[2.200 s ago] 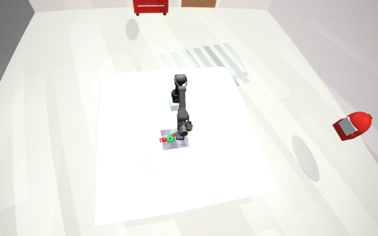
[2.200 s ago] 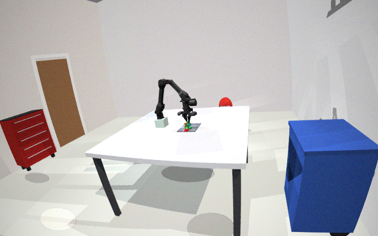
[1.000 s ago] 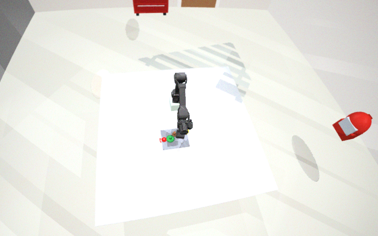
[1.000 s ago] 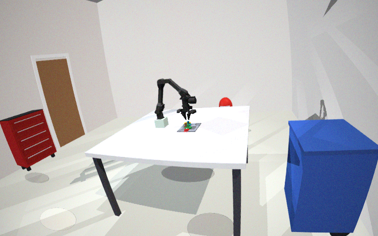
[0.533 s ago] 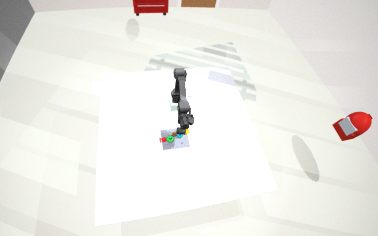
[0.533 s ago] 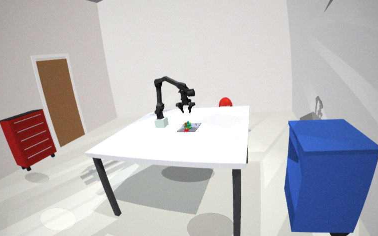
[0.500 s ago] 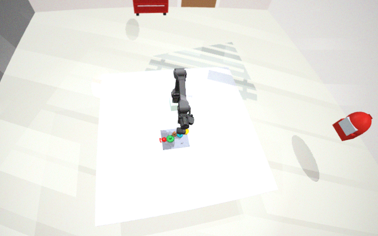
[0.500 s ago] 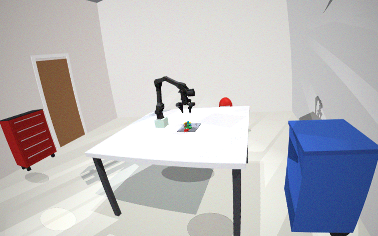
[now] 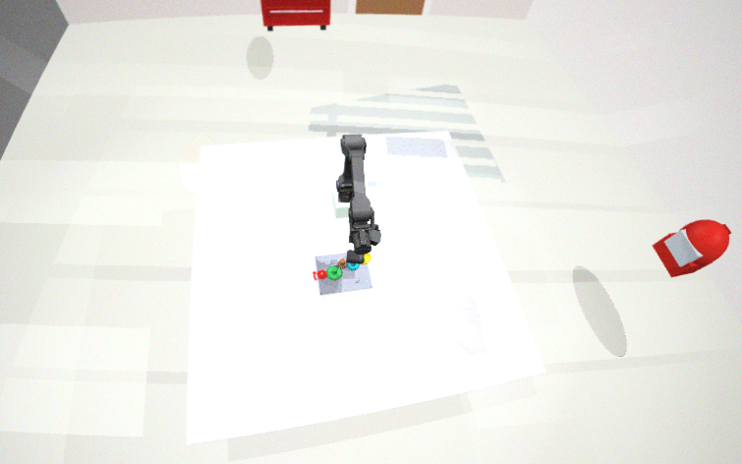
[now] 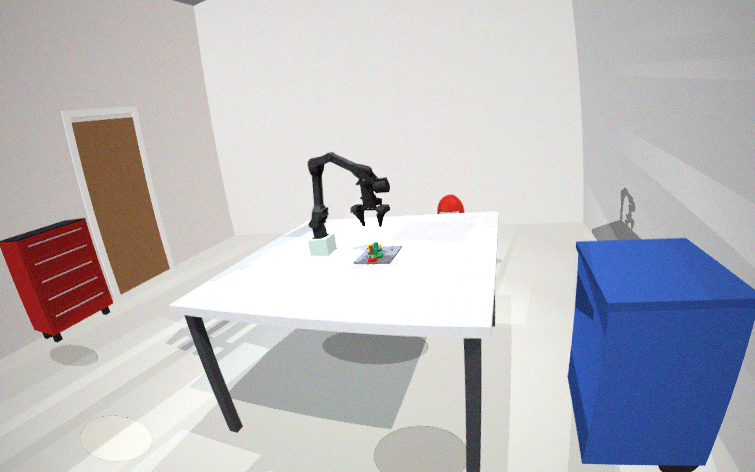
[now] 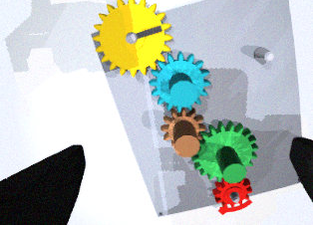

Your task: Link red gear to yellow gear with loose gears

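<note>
Operator, nearest to the wrist camera you can see the two dark fingertips of your gripper (image 9: 355,257) (image 10: 372,225) (image 11: 187,156), one at each side of the picture; they stand wide apart, released, and nothing is between them. In the exterior view your gripper hangs above the grey board (image 9: 327,286) (image 10: 362,261) (image 11: 279,97), well apart from it, pointing downward. Under it, on the board, you have a line of gears. The red gear (image 9: 322,274) (image 10: 372,259) (image 11: 241,187) is at one edge, and the red arrow (image 9: 314,275) (image 11: 236,208) is just beside it. Next to the red gear is the green gear (image 9: 334,272) (image 10: 378,255) (image 11: 236,144), then the brown gear (image 9: 341,262) (image 11: 170,127), then the cyan gear (image 9: 353,265) (image 11: 168,92), and at the other end the yellow gear (image 9: 367,259) (image 11: 117,40) with its black stripe. In the wrist view the neighbours' teeth come together, but you cannot tell exactly if every gear sits fully flat. One bare peg (image 9: 357,280) (image 11: 263,55) stands apart from this line. The board lies on the white table (image 9: 257,357) (image 10: 333,299), where the pale green block (image 9: 340,208) (image 10: 322,245) is under the arm's base. Farther away, behind the table in the exterior view, you find a rounded red object (image 9: 706,242) (image 10: 450,204).
</note>
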You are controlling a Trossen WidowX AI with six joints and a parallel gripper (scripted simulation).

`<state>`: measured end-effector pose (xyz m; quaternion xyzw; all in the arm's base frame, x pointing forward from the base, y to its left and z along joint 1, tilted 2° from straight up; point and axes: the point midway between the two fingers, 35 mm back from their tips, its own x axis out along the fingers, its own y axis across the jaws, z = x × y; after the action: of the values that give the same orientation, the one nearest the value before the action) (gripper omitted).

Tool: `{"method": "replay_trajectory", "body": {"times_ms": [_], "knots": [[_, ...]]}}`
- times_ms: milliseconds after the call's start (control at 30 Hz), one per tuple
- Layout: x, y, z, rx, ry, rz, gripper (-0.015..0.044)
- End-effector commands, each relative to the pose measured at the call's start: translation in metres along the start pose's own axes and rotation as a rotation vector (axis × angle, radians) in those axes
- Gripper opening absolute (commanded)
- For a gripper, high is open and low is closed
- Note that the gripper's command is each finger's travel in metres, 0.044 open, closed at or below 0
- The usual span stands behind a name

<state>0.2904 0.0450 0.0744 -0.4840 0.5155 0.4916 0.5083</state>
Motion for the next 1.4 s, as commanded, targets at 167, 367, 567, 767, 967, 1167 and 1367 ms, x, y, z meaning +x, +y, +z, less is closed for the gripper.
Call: {"method": "replay_trajectory", "body": {"times_ms": [167, 367, 567, 767, 967, 1167, 1367], "knots": [[-0.001, 0.0, 0.0, 0.0, 0.0, 0.0, 0.044], [-0.001, 0.0, 0.0, 0.0, 0.0, 0.0, 0.044], [-0.001, 0.0, 0.0, 0.0, 0.0, 0.0, 0.044], [-0.001, 0.0, 0.0, 0.0, 0.0, 0.0, 0.044], [-0.002, 0.001, 0.01, 0.0, -0.001, -0.001, 0.044], [-0.017, 0.026, 0.094, -0.001, -0.009, -0.002, 0.044], [-0.032, 0.078, 0.17, -0.001, -0.017, 0.003, 0.044]]}}
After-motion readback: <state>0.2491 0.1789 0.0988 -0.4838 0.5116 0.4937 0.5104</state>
